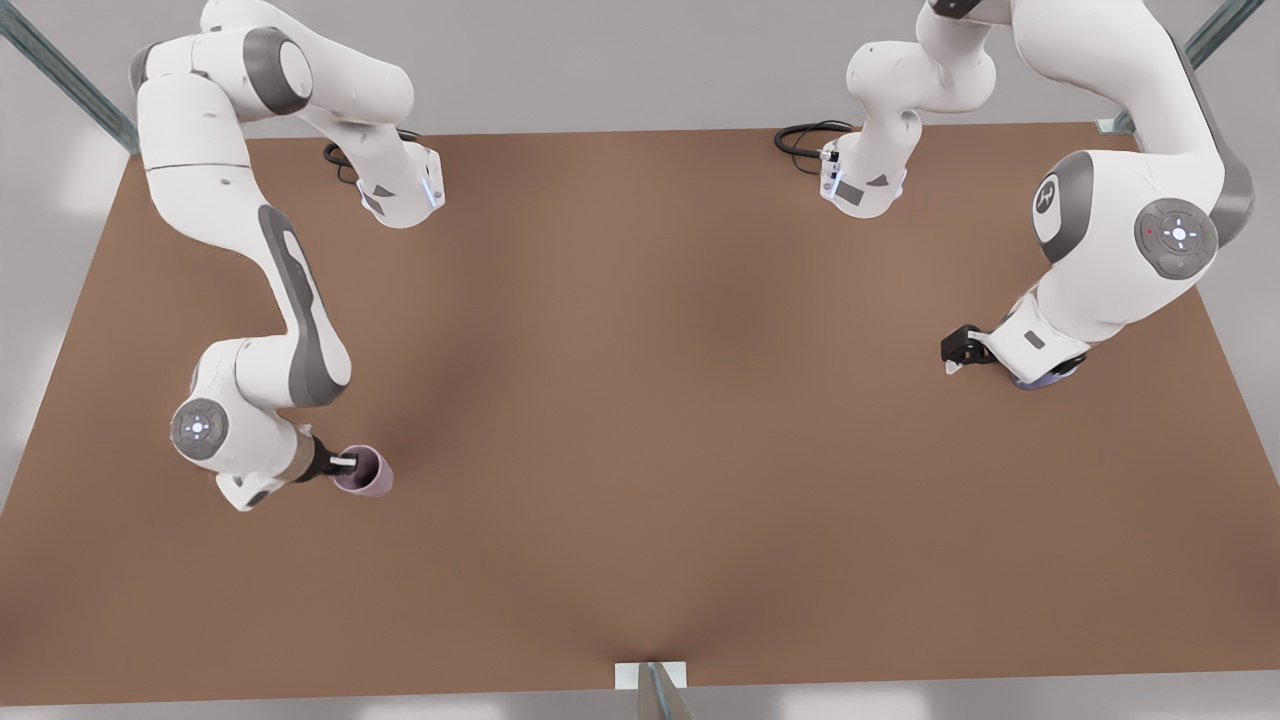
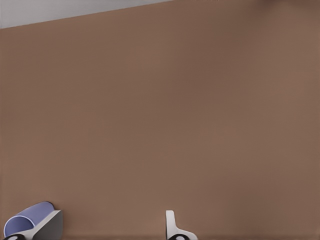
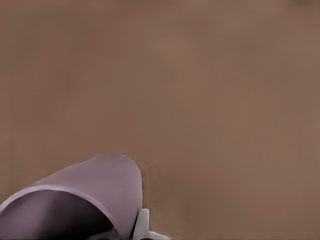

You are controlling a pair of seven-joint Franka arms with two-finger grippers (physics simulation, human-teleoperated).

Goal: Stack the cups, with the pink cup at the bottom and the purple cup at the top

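Observation:
The pink cup (image 1: 364, 472) is at the front view's left, tipped on its side near the table. My right gripper (image 1: 345, 463) is shut on its wall, one finger inside the mouth and one outside. In the right wrist view the pink cup (image 3: 92, 187) looms close, with one outer fingertip (image 3: 142, 222) against it. The purple cup (image 1: 1050, 379) peeks from under the other arm's hand at the front view's right. In the left wrist view the purple cup (image 2: 27, 219) lies against the outside of one finger (image 2: 50, 225). My left gripper (image 2: 112, 222) is open with nothing between its fingers.
The brown table (image 1: 660, 400) stretches wide between the two arms. Black cables (image 1: 805, 140) lie at the far edge by the arm bases. A metal post (image 1: 652, 690) stands at the middle of the near edge.

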